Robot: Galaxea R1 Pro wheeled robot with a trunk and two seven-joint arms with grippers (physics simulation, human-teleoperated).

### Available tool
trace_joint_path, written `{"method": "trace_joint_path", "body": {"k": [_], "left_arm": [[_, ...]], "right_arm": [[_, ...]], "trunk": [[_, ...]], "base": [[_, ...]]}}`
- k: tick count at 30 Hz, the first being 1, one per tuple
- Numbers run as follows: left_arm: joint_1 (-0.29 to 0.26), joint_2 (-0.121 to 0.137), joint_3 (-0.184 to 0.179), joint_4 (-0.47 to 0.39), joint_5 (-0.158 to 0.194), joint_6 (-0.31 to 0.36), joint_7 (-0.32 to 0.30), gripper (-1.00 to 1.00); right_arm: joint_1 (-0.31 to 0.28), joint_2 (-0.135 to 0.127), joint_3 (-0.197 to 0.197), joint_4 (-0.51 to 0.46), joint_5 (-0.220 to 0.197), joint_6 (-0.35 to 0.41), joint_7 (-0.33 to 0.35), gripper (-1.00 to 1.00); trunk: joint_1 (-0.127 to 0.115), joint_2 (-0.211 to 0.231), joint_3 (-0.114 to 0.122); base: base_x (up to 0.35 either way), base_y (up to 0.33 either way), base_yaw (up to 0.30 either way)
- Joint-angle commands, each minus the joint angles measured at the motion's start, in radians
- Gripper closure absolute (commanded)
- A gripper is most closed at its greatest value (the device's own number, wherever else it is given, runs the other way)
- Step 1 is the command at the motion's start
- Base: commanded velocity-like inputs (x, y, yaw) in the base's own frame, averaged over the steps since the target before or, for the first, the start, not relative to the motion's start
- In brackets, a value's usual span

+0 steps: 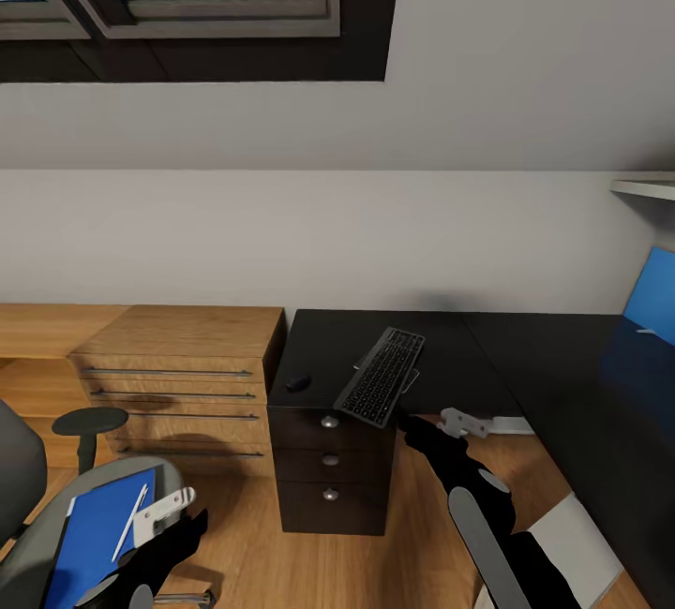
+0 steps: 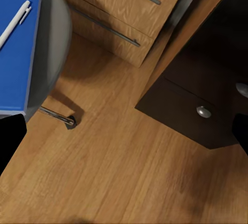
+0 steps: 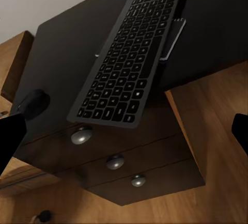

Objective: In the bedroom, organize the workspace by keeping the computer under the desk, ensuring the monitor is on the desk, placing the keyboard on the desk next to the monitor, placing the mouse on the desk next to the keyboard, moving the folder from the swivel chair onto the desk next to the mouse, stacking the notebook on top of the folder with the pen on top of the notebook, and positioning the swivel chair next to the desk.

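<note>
Black glossy table carrying slim, stiff, light keyboard, near end overhanging: best pinched there across thin frame, right gripper fingers spread wide, empty.

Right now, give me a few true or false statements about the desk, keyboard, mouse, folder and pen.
1. The keyboard overhangs the desk front edge. True.
2. The mouse is on the floor. False: it sits on the desk, left of the keyboard.
3. The folder lies on the chair seat. True.
4. The pen lies on the desk. False: it rests on the folder.
5. The right end effector grips the keyboard. False: it is apart from it, open.
</note>
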Motion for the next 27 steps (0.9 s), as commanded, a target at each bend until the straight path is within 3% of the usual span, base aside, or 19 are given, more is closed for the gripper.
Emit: {"method": "trace_joint_path", "body": {"k": [1,8,27], "left_arm": [[0.0,0.0,0.0,-0.001,0.011,0.004,0.007,-1.0],[0.0,0.0,-0.001,0.0,0.01,0.004,0.007,-1.0],[0.0,0.0,-0.007,0.002,0.01,0.002,0.008,-1.0]], "right_arm": [[-0.001,0.0,0.001,-0.002,-0.008,0.002,-0.008,-1.0],[-0.001,0.001,0.002,-0.006,-0.012,0.002,-0.009,-1.0],[-0.001,-0.002,0.002,-0.007,-0.006,0.001,-0.007,-1.0]], "trunk": [[0.0,-0.001,-0.001],[0.0,-0.001,-0.001],[0.0,-0.001,-0.001]], "base": [[0.0,0.0,0.0],[0.005,0.0,0.0],[0.263,0.0,0.0]]}}
